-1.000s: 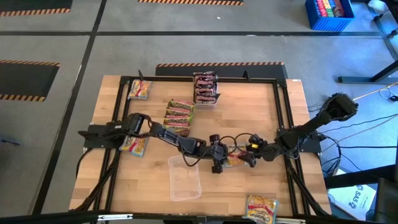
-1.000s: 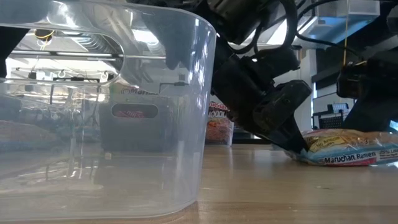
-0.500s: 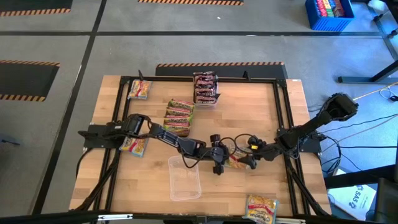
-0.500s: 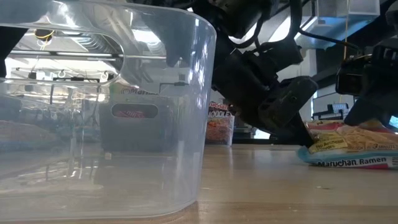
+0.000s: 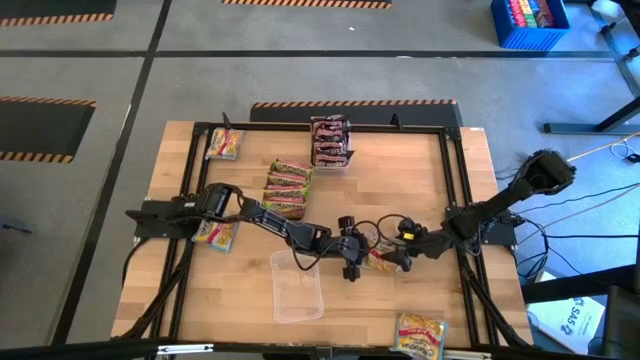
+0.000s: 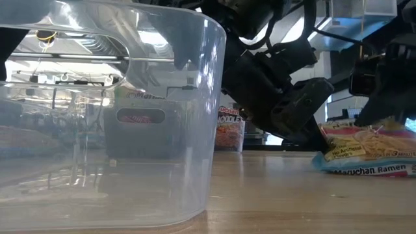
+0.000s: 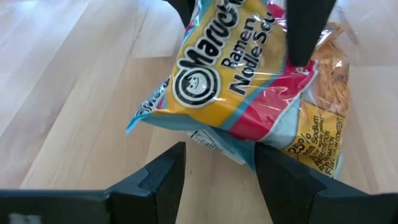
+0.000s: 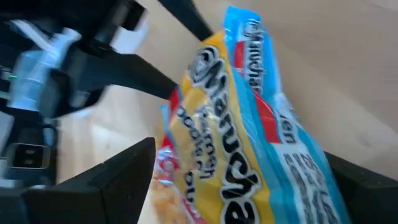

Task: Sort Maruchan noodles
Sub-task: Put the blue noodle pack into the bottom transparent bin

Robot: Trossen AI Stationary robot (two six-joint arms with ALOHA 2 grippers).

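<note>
A yellow, red and blue noodle packet (image 5: pixel 377 257) sits tilted at the table's middle, between my two grippers. Its face is raised (image 6: pixel 361 140) and its blue long side (image 6: pixel 367 170) rests on the wood. My left gripper (image 7: pixel 221 165) comes from the table's left and is part open at the packet's near edge. My right gripper (image 8: pixel 236 158) comes from the right and stands open. Its fingers (image 7: pixel 303 37) straddle the packet's far part; I cannot tell whether they touch it. I cannot tell whether a second packet lies under this one. My left gripper's two fingertips stand apart at the packet's low edge, with bare table between them. The fingers (image 6: pixel 317 138) slant down from the table's left. The packet leans up from them, with its blue long side still on the table.
A clear empty tray (image 5: pixel 297 285) stands just left of the packet and fills the low view's left. Green-and-orange packets (image 5: pixel 288 187) and dark red ones (image 5: pixel 329 140) lie farther back. Yellow packets lie at the left (image 5: pixel 215 235), back left (image 5: pixel 223 145) and front right (image 5: pixel 420 335).
The packet has tipped up. Its face and the end at my left gripper have risen from lying flat, while the blue long side has stayed on the table. Both grippers keep their openings.
</note>
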